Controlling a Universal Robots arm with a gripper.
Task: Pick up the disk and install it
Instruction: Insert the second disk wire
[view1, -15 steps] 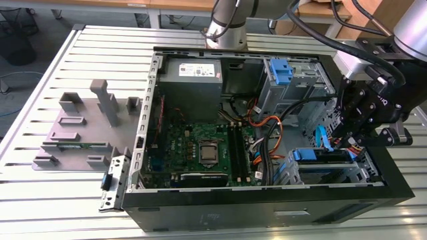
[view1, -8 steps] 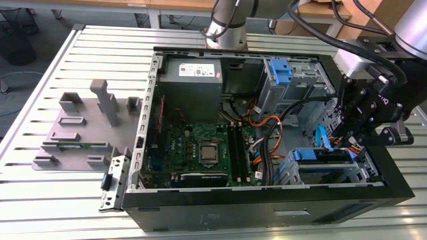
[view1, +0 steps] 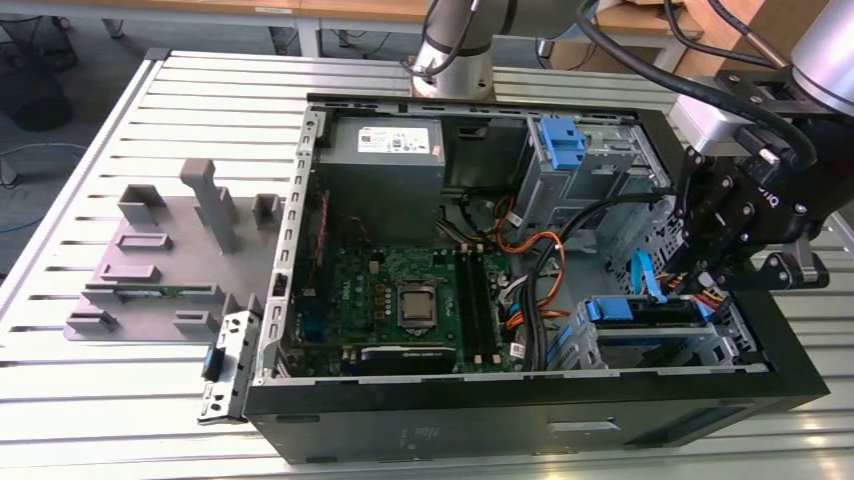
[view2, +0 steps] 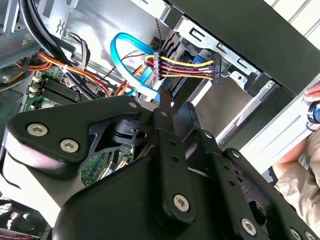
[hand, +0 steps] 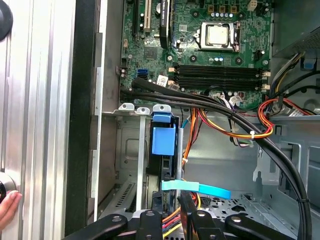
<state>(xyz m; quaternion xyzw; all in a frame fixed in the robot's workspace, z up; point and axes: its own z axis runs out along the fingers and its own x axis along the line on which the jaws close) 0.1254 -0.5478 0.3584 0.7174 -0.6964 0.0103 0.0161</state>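
Note:
The disk sits edge-on in the lower drive bay of the open computer case (view1: 534, 400), and its blue carrier frame (view1: 643, 310) (hand: 163, 140) shows at the bay's mouth. My gripper (view1: 717, 280) (view2: 172, 107) (hand: 187, 207) hangs just above that bay at the exterior view's right. Its black fingers are slightly parted with nothing between them. A flat blue data cable (hand: 200, 189) (view2: 122, 52) and a bundle of coloured power wires with a black connector (view2: 185, 67) lie right beside the fingertips, over the bay.
A lone blue bracket (view1: 561, 140) stands in the upper bay, with a grey power-supply box (view1: 387, 140) at the case's back. The motherboard (view1: 400, 300) fills the middle. Thick black cables (hand: 225, 112) cross the case. A grey fixture (view1: 174, 250) is on the slatted table. A person's hand (hand: 7, 205) rests at the table edge.

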